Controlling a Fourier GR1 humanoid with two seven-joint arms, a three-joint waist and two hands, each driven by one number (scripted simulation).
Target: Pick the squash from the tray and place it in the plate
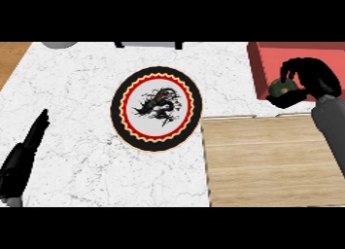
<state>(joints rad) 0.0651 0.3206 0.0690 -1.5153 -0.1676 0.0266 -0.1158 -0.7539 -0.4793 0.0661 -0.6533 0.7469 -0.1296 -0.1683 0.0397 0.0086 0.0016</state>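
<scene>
A dark green squash [281, 87] shows at the front left corner of the red tray [304, 52] at the upper right. My right hand [313, 80] has its fingers and thumb curled round the squash, hiding part of it. The round plate [157, 108], black-rimmed with a red and yellow ring and a dark dragon figure on a white centre, lies on the white marble counter in the middle, well left of the squash. My left hand [21, 158] rests at the left edge with its fingers straight, holding nothing.
A light wooden board [275, 163] covers the counter's lower right, just below the tray. A grey object [59, 44] and a dark stand [149, 44] sit at the far edge. Brown wood [4, 63] shows beyond the counter's left side.
</scene>
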